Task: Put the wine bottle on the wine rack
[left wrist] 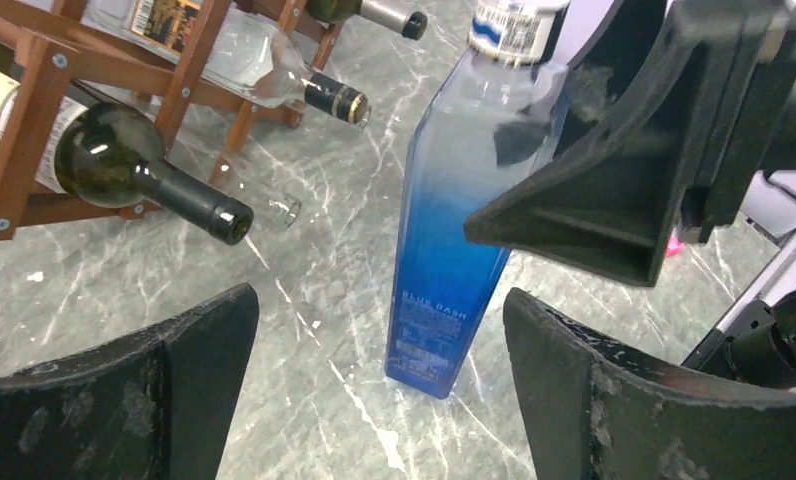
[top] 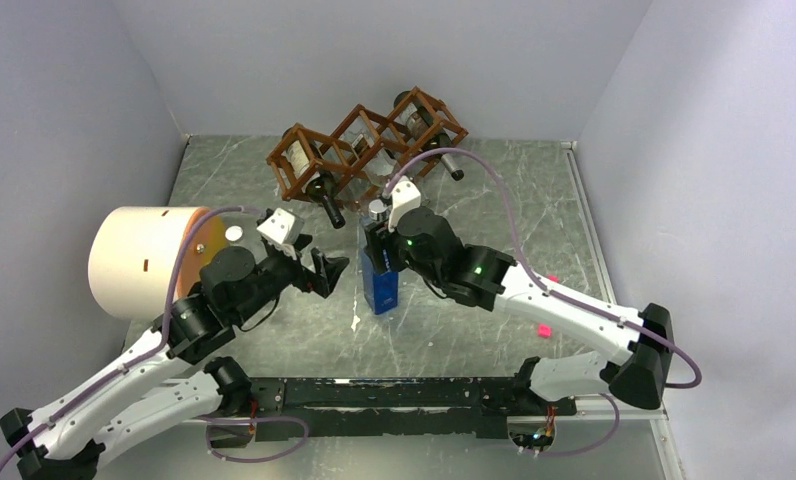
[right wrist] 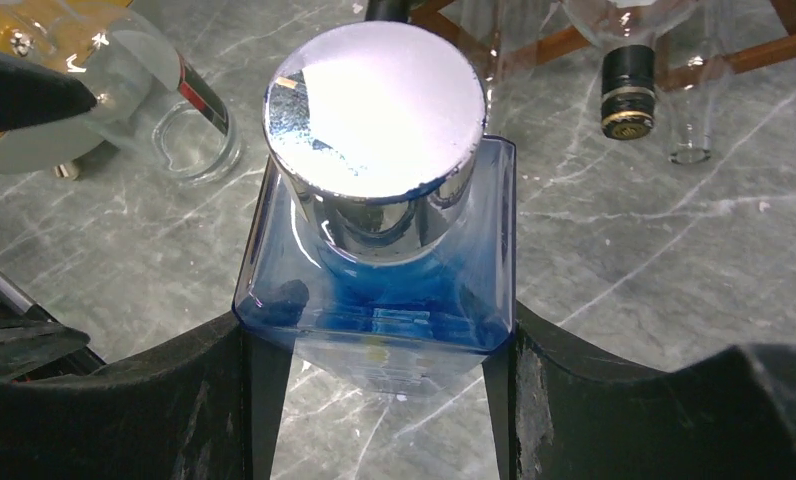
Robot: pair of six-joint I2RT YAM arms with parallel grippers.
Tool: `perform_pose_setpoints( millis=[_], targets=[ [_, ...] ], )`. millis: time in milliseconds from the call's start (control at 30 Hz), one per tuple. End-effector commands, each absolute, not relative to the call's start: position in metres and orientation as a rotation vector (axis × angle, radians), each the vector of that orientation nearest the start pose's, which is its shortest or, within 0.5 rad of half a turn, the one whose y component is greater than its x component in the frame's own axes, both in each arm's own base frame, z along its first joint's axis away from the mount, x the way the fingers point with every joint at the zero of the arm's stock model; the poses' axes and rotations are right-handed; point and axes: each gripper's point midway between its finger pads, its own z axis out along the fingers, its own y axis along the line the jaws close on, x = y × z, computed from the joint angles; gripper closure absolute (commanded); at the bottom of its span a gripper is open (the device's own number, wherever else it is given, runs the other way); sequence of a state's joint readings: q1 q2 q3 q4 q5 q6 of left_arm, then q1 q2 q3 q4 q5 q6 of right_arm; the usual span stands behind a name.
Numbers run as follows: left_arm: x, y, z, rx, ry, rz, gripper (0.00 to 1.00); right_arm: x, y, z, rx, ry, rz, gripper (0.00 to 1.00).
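Observation:
A tall square blue wine bottle [top: 380, 283] with a silver cap [right wrist: 374, 110] stands upright on the marble table. My right gripper [top: 379, 240] is shut on its upper body, a pad on each side [right wrist: 379, 345]. My left gripper [top: 324, 272] is open and empty just left of the bottle, and the bottle's base [left wrist: 444, 320] shows between its fingers [left wrist: 379, 390] but farther off. The reddish-brown wine rack [top: 364, 145] stands at the back and holds several bottles. It also shows in the left wrist view [left wrist: 34, 100].
A large white cylinder [top: 144, 260] lies on its side at the left. A dark green bottle [left wrist: 124, 160] and a clear bottle [left wrist: 264, 75] stick out of the rack towards the table. Small pink bits [top: 544, 329] lie at the right.

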State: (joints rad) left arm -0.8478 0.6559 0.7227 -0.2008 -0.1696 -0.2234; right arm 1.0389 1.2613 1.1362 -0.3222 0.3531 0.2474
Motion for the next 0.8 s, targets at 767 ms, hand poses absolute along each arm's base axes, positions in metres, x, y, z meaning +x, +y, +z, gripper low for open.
perform_pose_setpoints(
  millis=[767],
  targets=[
    [0.222, -0.286, 0.246, 0.658, 1.4, -0.836, 0.01, 0.26, 0.271, 0.382, -0.327, 1.723, 0.849, 0.75]
  ],
)
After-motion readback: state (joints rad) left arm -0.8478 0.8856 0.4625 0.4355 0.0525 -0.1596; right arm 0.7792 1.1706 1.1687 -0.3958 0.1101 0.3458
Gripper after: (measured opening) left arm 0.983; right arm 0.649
